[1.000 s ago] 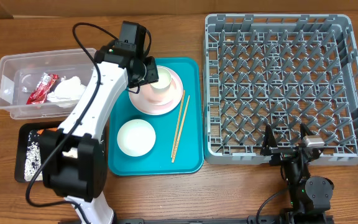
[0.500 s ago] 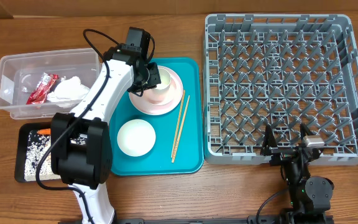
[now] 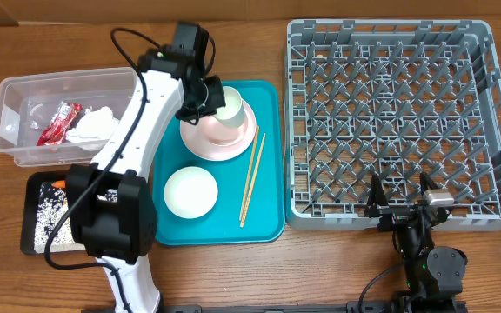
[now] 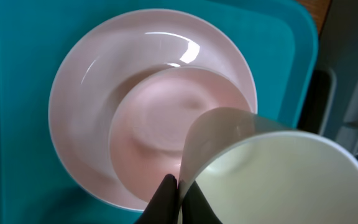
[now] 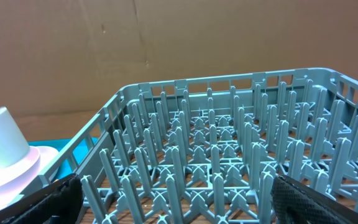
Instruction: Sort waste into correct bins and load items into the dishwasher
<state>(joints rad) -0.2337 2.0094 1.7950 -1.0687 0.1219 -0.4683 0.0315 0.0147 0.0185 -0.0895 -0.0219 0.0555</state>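
The left pincer (image 4: 174,200) is clenched on the rim of the small white cup (image 4: 278,180), pinching its thin wall, so the cup leans tilted over the pale-pink plate (image 4: 104,106) on the teal tray (image 3: 268,213). A rim grip suits carrying the cup to the grey dish rack (image 3: 390,113). The right pincer (image 3: 400,198) rests released at the rack's near edge, clear of that route

The pink plate (image 4: 92,93) is shining glossy and smooth — the white cup (image 4: 291,180) is looking duller. The teal tray (image 3: 268,217) is showing smooth plastic, the grey rack (image 3: 390,113) matt plastic, the table (image 3: 320,269) grained wood.
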